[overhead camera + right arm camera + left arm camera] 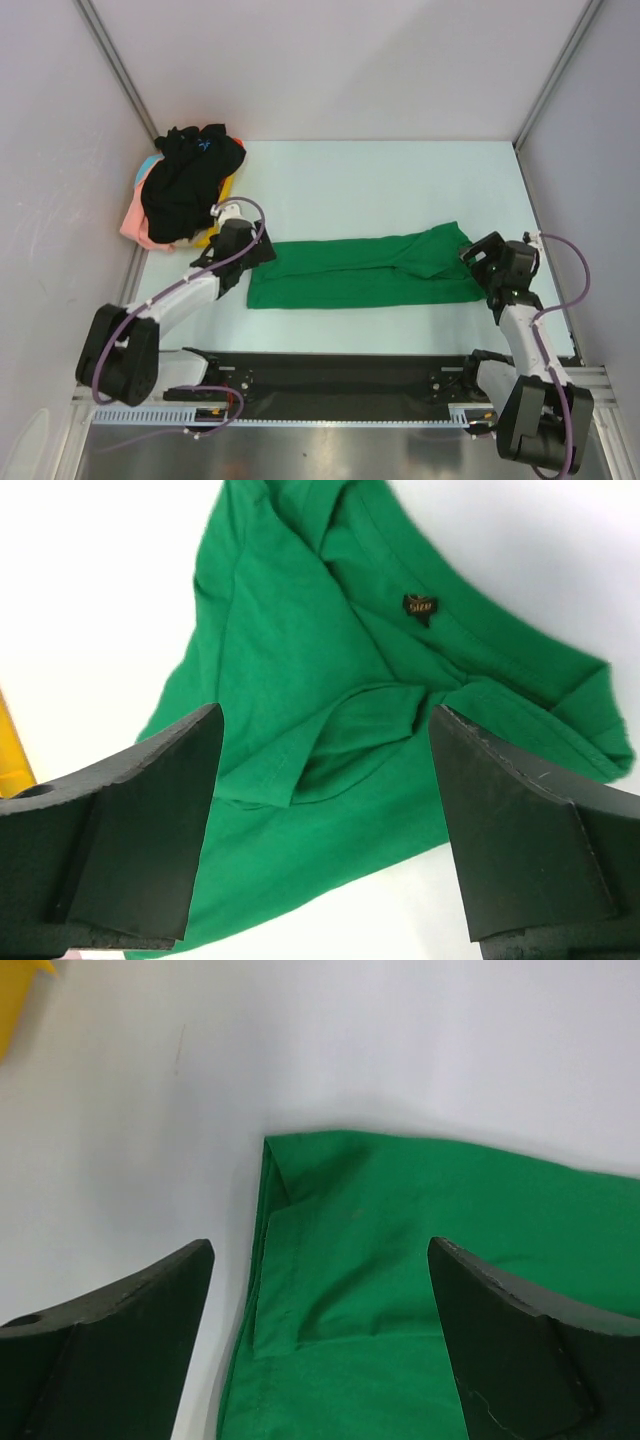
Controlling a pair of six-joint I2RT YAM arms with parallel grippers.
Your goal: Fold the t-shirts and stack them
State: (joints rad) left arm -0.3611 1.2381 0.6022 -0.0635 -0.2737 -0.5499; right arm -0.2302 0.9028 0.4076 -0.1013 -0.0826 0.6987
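The left claw [320, 1250] stands wide open, its two dark fingers [120, 1340] far apart with nothing between them, so it has hold of nothing. It hangs over one end of the green t-shirt [360, 270]. A hemmed corner lies directly under the gap, where a flap of cloth is turned over on itself. Just outside its left finger the cloth ends and the pale desk [380, 180] shows bare. Whether the fingertips touch the cloth cannot be told. Ahead of this claw and off to its left, well apart from the green cloth, sits the heap [175, 210] of other t-shirts. The black t-shirt [185, 185] lies crumpled on top and carries a small blue mark [205, 146]. Edges of pink cloth [133, 225], light blue cloth [150, 165] and yellow cloth [205, 240] show from under it, the yellow edge lying nearest the claw. The right claw [325, 715] is likewise spread wide and empty. It hovers over the opposite end of the green t-shirt, the neck end. Below its gap a sleeve is folded in over the body, and ahead of its fingers a small dark label [420, 607] sits by the neckline. The green t-shirt lies flat on the desk as a long folded band that runs from under one claw to under the other.
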